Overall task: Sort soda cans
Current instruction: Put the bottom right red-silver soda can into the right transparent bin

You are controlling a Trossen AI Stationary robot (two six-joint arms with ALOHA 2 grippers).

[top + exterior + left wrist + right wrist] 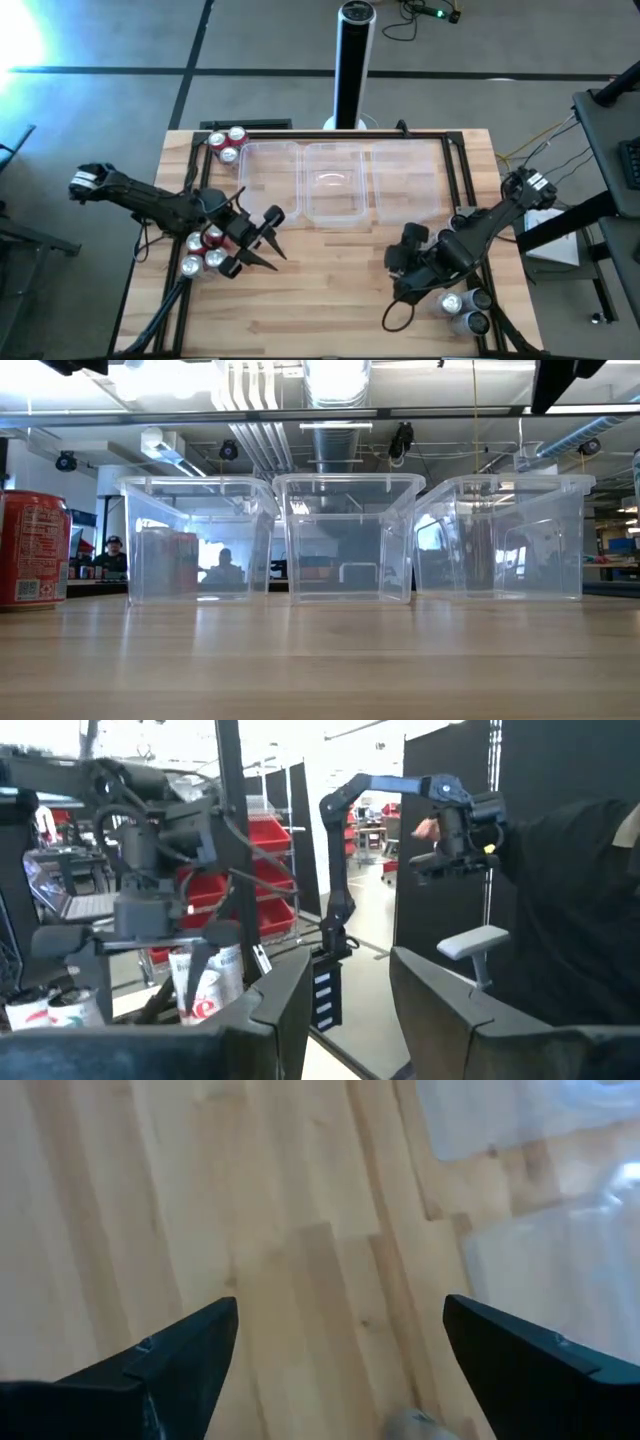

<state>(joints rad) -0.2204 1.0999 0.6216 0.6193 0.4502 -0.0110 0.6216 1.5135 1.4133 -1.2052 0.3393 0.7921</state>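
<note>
nearest the front edge of the wooden table [330, 290], at its right corner, a small group of silver-grey cans [463, 310] stands upright, silver tops showing, just beside the right arm. the right gripper [340, 1350] hangs over bare wood a little inward from that group, its two dark fingers [180, 1350] spread wide apart with nothing between them; the wrist view shows plank surface, part of a rounded grey object at the bottom edge, and the edge of clear plastic beyond. on the left side, a cluster of red cans [203, 252] sits near the table's left edge, partly covered by the left arm. the left gripper [262, 240] lies just inward of that cluster, pointing toward the table's middle, fingers parted and empty; nothing is held. its wrist view looks out level across the room, with red-and-white cans [205, 985] visible behind dark framework. farther back, three clear plastic tubs [333, 180] stand side by side across the rear half of the table; in the low view all three appear to hold no cans. at the rear left corner, just beside the leftmost tub, a further group of red cans [227, 142] stands upright; one red can [32, 550] shows at the left of the low view. beyond the table, a black cylindrical tower [354, 60] stands on the floor, and seated people [115, 555] are visible through the tubs.
</note>
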